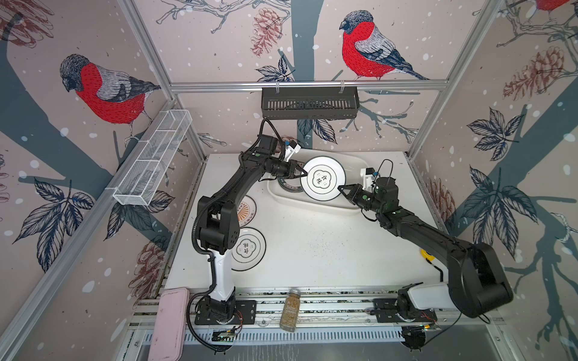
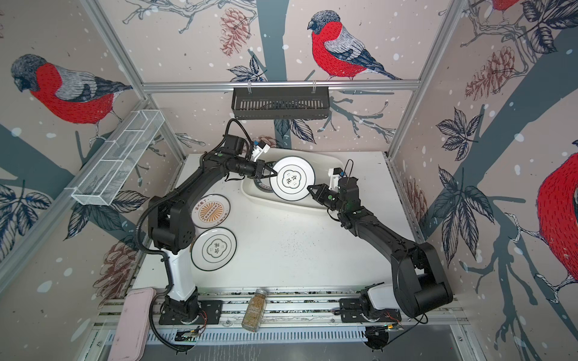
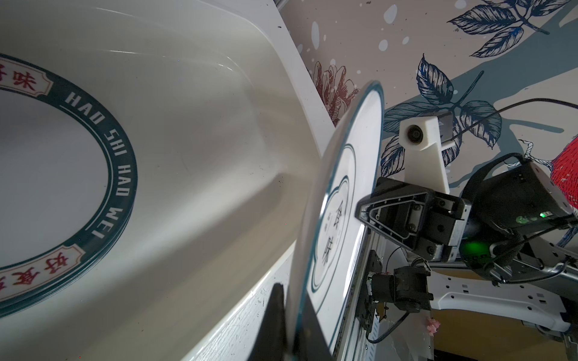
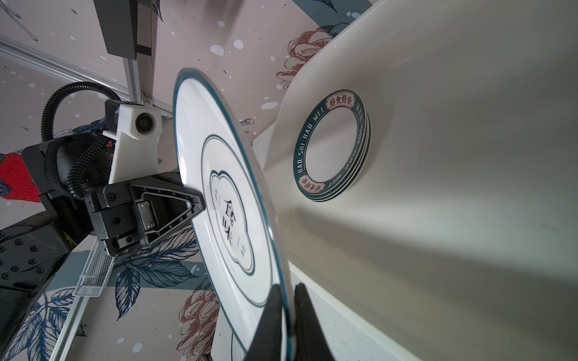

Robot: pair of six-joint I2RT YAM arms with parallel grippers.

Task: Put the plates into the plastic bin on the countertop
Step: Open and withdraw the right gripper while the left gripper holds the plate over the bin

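Two plates lie flat on the countertop [image 1: 312, 243], left of centre in both top views: a sunburst plate [image 2: 210, 211] and a flower-emblem plate [image 2: 213, 249]. At centre, the left gripper [image 1: 300, 173] pinches the left rim of a raised plate [image 1: 323, 178], which is held tilted over the plastic bin [image 1: 316, 204]. Green-rimmed plates [image 1: 291, 188] are stacked inside the bin. The right gripper [image 1: 341, 188] has its narrow jaws clamped on the raised plate's lower-right rim.

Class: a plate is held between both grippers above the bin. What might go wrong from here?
The flower plate is pinched only at its rim by the left gripper and right gripper; it may slip.
If dropped, it may strike the green-rimmed plates stacked in the plastic bin.
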